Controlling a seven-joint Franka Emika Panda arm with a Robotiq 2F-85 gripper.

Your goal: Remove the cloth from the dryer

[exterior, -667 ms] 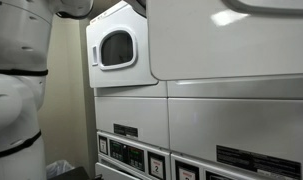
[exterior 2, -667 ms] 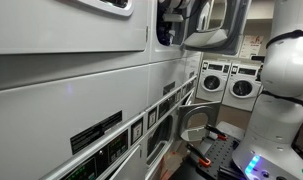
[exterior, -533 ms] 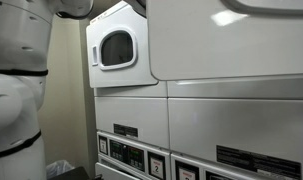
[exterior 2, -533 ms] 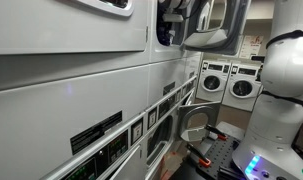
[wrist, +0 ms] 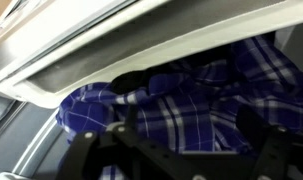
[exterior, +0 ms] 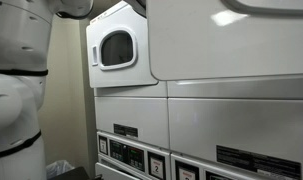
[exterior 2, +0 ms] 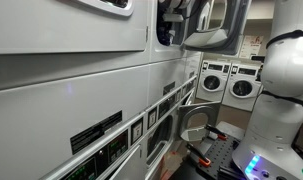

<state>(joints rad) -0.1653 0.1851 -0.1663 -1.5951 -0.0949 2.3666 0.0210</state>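
Observation:
In the wrist view a blue and white plaid cloth (wrist: 181,100) lies bunched inside the dryer drum, below the pale rim of the opening (wrist: 141,45). My gripper (wrist: 189,138) is right in front of the cloth. Its dark fingers stand apart on either side of the fabric, and I cannot see them closed on it. In both exterior views the dryer's white door (exterior: 117,48) with its round window hangs open (exterior 2: 206,28). The gripper reaches into the dark opening (exterior 2: 171,22). The cloth is hidden in only one of the exterior views.
White stacked laundry machines with control panels (exterior: 141,155) fill the wall below and beside the dryer (exterior 2: 111,130). More washers (exterior 2: 229,82) stand across the room. The robot's white arm body (exterior 2: 286,70) is close to the machines (exterior: 16,90).

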